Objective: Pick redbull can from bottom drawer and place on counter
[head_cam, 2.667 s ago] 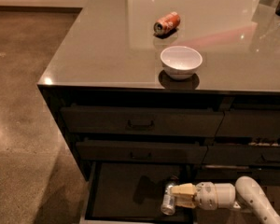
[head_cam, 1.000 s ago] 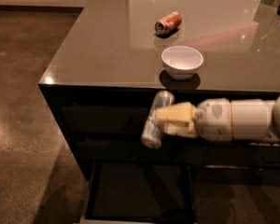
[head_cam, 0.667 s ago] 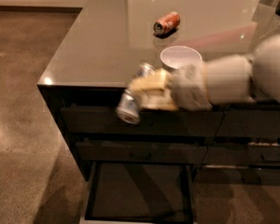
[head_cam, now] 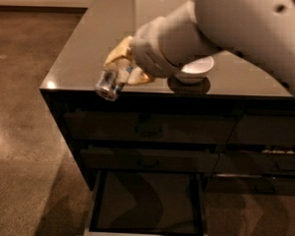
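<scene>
My gripper point(head_cam: 122, 69) is shut on the redbull can point(head_cam: 109, 84), a slim silver and blue can held tilted, its end pointing down and left. It hangs over the front left part of the counter point(head_cam: 83, 48), near the counter's front edge. The big white arm point(head_cam: 236, 28) crosses the upper right and hides much of the counter. The bottom drawer point(head_cam: 147, 200) is pulled open below, its dark floor bare.
A white bowl point(head_cam: 199, 67) sits on the counter just right of the gripper, partly hidden by the arm. Two closed handled drawers point(head_cam: 147, 129) are above the open one. Brown floor point(head_cam: 24, 107) lies to the left.
The gripper has lifted the can out of the bottom drawer, up past the drawer fronts and to the left, to counter height. The arm now covers the orange-red can.
</scene>
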